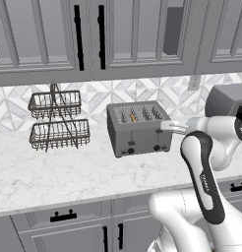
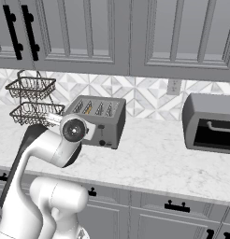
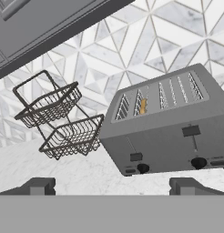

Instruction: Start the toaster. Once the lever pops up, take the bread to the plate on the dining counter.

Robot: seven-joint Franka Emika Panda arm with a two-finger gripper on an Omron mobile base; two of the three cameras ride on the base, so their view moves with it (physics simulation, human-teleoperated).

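The grey four-slot toaster (image 1: 138,129) (image 2: 99,116) (image 3: 170,120) stands on the marble wall counter (image 1: 69,172) against the patterned tiles. The orange-brown bread (image 3: 142,106) (image 1: 133,117) sits upright in the second slot from the left. On the toaster's front, the left lever (image 3: 136,157) is low in its slot and the right lever (image 3: 191,131) is high. My gripper (image 3: 113,185) hovers in front of the toaster, clear of it, open wide with nothing between its fingertips (image 3: 38,185). The plate and the dining counter are out of view.
A two-tier wire basket rack (image 1: 58,120) (image 2: 30,100) (image 3: 59,123) stands left of the toaster. A larger grey microwave-like box (image 2: 210,123) (image 1: 228,101) sits to the right. Grey wall cabinets (image 1: 118,34) hang overhead. Bare counter lies in front of the toaster.
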